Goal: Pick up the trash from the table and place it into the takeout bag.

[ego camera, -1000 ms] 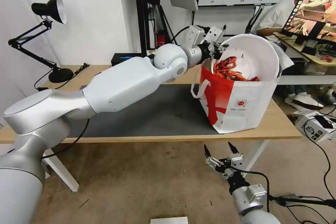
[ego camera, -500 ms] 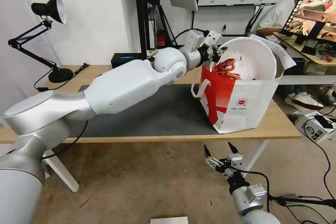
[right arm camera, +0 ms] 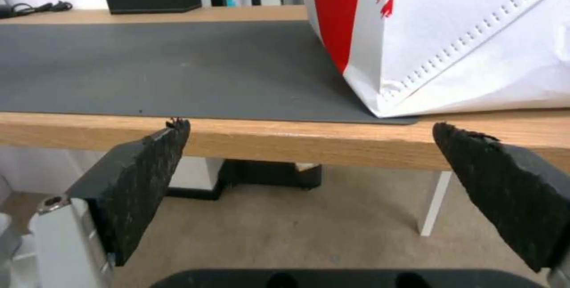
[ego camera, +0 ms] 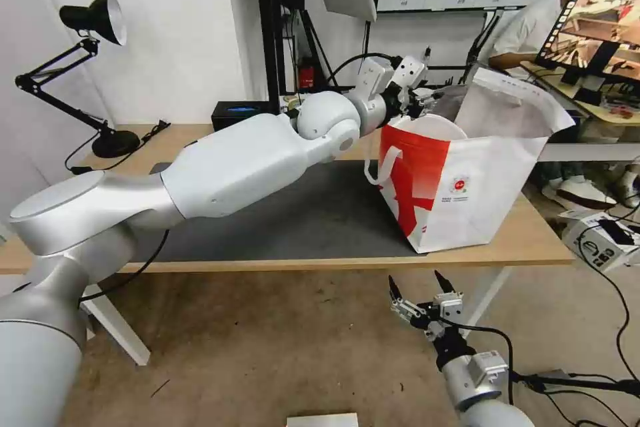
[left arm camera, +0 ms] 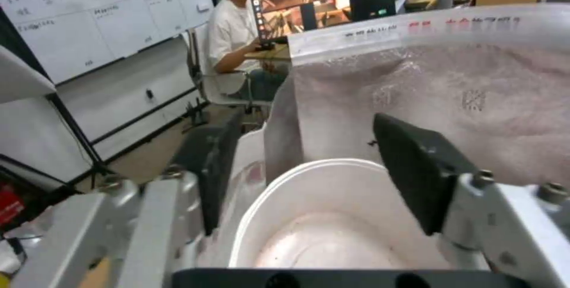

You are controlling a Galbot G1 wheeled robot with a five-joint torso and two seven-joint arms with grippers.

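Observation:
The takeout bag (ego camera: 467, 193) stands upright on the table's (ego camera: 527, 240) right end, red and white with a foil lining (left arm camera: 451, 92). A white bowl (ego camera: 437, 125) lies down inside it, just its rim showing above the bag's edge. My left gripper (ego camera: 419, 99) hovers over the bag's near-left rim. In the left wrist view that gripper (left arm camera: 309, 168) is open, with the bowl (left arm camera: 320, 221) loose below its fingers and no red shells visible. My right gripper (ego camera: 423, 287) is held open in front of the table's front edge, also seen in its own view (right arm camera: 309, 125).
A dark grey mat (ego camera: 300, 213) covers the table's middle. A black box (ego camera: 240, 112) and a desk lamp (ego camera: 93, 20) stand at the back left. A carton (ego camera: 600, 240) and cables lie on the floor at the right.
The bowl of red shells, held tilted at the bag's mouth, has dropped down inside the bag. My left gripper has let go. The right arm has not moved.

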